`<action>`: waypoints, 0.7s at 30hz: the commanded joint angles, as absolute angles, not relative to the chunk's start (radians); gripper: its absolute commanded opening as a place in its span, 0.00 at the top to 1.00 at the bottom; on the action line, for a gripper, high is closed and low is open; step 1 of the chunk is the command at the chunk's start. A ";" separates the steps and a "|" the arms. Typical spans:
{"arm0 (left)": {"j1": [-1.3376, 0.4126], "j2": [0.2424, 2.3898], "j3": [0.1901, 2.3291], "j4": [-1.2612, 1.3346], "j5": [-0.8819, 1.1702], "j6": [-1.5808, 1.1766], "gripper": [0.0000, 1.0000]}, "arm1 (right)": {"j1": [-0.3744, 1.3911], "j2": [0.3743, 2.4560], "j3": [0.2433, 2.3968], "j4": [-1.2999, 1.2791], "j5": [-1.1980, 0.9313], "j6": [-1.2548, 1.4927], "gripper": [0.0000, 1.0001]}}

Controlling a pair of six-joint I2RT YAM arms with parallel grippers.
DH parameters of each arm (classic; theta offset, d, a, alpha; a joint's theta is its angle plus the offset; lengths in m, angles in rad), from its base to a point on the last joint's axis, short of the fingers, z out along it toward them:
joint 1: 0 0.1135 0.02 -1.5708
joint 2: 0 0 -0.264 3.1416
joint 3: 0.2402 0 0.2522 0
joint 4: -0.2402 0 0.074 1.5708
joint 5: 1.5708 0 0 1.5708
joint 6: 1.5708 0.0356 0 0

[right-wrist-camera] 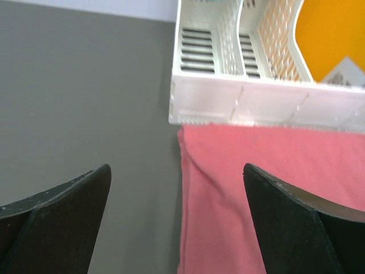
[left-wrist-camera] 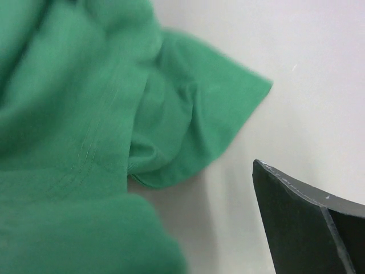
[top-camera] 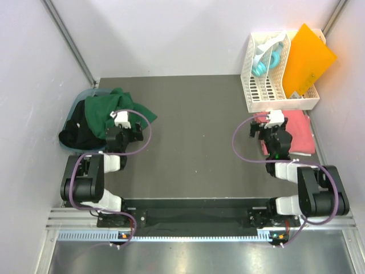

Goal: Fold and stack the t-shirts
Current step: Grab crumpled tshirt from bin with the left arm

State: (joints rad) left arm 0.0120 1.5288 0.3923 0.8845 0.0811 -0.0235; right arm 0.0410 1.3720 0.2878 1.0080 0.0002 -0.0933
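A crumpled dark green t-shirt (top-camera: 117, 107) lies at the table's left edge, partly over a black t-shirt (top-camera: 77, 132). My left gripper (top-camera: 128, 132) hovers at the green shirt's right hem, open. In the left wrist view the green cloth (left-wrist-camera: 85, 114) fills the left side and hides the left finger. The right finger (left-wrist-camera: 308, 222) stands clear over bare table. A folded coral pink t-shirt (top-camera: 299, 134) lies flat at the right. My right gripper (right-wrist-camera: 177, 171) is open above its left edge, with the pink cloth (right-wrist-camera: 256, 188) under the right finger (right-wrist-camera: 296, 222).
A white slotted rack (top-camera: 274, 85) stands at the back right, touching the pink shirt's far edge, with an orange plastic sheet (top-camera: 308, 57) and a teal item inside. A blue bin rim (top-camera: 85, 94) shows behind the dark shirts. Walls close in on both sides.
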 commanded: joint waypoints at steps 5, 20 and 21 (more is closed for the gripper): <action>0.014 1.301 0.523 0.692 0.216 0.122 0.01 | 0.035 1.163 0.539 0.563 -0.251 -0.170 0.00; 0.011 1.042 0.989 -0.366 0.275 0.713 0.01 | 0.047 1.321 1.363 -0.764 -0.445 -0.782 0.00; 0.011 1.048 1.023 -0.389 0.240 0.712 0.01 | 0.051 1.351 1.391 -0.787 -0.425 -0.772 0.00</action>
State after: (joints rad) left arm 0.0120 1.0504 0.9123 -0.0708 0.3073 0.5339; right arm 0.0425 1.2747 1.2434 -0.4423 -0.4377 -0.6659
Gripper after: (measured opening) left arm 0.991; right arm 0.996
